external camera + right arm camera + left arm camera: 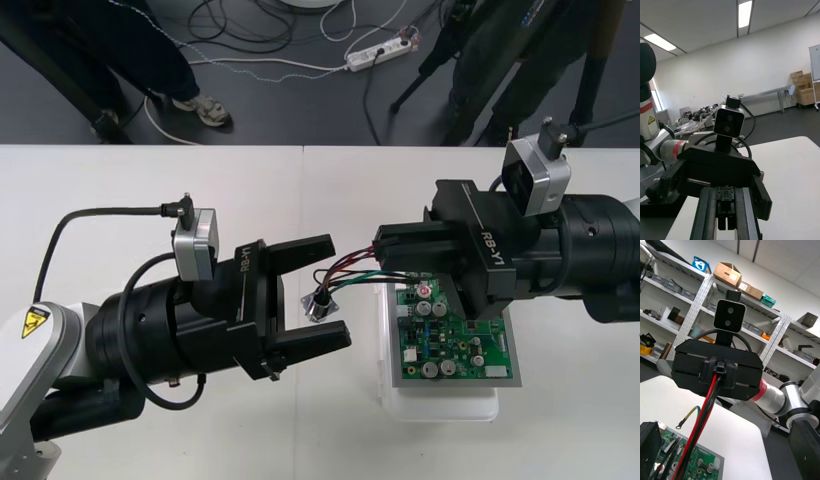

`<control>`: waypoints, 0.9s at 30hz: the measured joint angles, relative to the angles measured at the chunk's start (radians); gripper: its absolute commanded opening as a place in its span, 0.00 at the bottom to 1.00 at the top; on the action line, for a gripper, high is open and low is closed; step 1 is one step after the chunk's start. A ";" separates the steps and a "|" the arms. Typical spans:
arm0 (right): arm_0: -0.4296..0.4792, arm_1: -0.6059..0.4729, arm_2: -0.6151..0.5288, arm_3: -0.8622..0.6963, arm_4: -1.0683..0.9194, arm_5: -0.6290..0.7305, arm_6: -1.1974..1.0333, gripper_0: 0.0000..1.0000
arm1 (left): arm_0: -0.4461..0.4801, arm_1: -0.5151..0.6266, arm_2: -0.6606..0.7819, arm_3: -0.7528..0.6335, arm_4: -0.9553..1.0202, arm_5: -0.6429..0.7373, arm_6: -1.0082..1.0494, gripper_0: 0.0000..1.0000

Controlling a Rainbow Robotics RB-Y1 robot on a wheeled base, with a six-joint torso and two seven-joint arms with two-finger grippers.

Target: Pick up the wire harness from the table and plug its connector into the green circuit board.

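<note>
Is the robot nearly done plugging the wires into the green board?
About halfway. Done: the harness is picked up, its plug pinched in the right gripper. In hand: the open left gripper sits around the metal socket. Left: the plug is not in the green board yet.

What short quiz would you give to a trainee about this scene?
1. Fill in: seen from the front, the round metal socket shows between the open ____ of the left gripper.
2. Which gripper holds the black plug? A) left gripper B) right gripper C) neither
3. True or false: the black plug is not yet in the green circuit board.
Key: 1 fingers; 2 B; 3 true.
</note>
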 measured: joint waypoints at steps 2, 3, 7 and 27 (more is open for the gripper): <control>0.011 0.012 -0.005 -0.009 -0.008 0.000 0.000 0.00 | -0.005 0.000 -0.009 0.000 0.002 0.011 0.000 1.00; 0.017 0.019 -0.007 -0.011 -0.011 0.000 0.000 0.00 | -0.008 0.000 -0.013 0.000 0.004 0.016 0.000 1.00; 0.034 0.050 -0.016 -0.012 -0.014 0.000 0.002 0.00 | -0.023 0.000 -0.031 0.000 0.008 0.035 0.000 1.00; 0.071 0.112 -0.046 -0.014 -0.006 0.007 0.071 0.00 | -0.116 0.000 -0.050 0.000 0.041 0.071 0.000 1.00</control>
